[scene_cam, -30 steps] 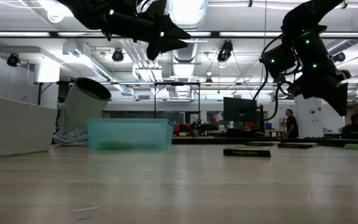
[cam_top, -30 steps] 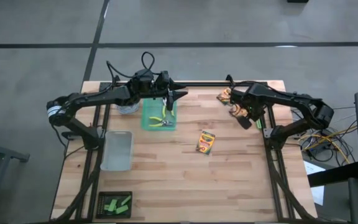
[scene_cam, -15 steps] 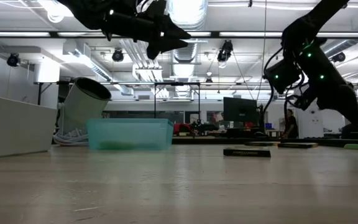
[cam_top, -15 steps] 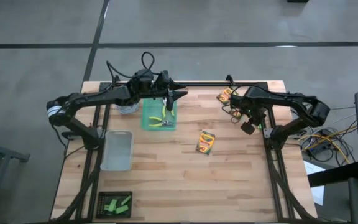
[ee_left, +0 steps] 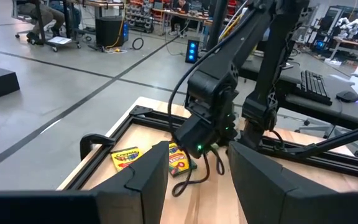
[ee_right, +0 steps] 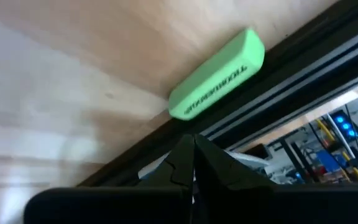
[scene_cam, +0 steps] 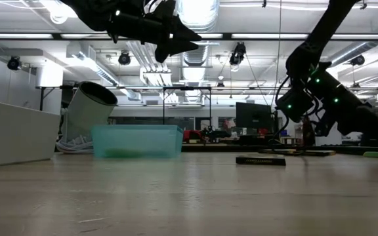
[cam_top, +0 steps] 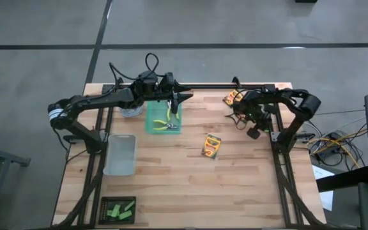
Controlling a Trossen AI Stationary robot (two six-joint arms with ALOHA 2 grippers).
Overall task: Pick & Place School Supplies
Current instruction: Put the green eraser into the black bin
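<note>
Right gripper [cam_top: 253, 133] clenched, empty — green eraser near, apart.

Left arm [cam_top: 101, 101]: dark, matte black links joined by rounded housings; a pale grey band wraps the link nearest its base.
Left arm cables: a thin black cable stands up in a loop above the wrist.
Left gripper [ee_left: 194, 177]: two broad, flat black fingers with angular, chamfered edges.
Right arm [cam_top: 292, 105]: black, of the same slim tubular links with bulkier joint housings.
Right arm lights: small green lamps glow on the wrist housing in the low view and the left wrist view.
Right arm cables: thin black cables hang in loose loops under the wrist.
Right gripper [ee_right: 193, 163]: two dark tapered fingers with notched inner edges.
</note>
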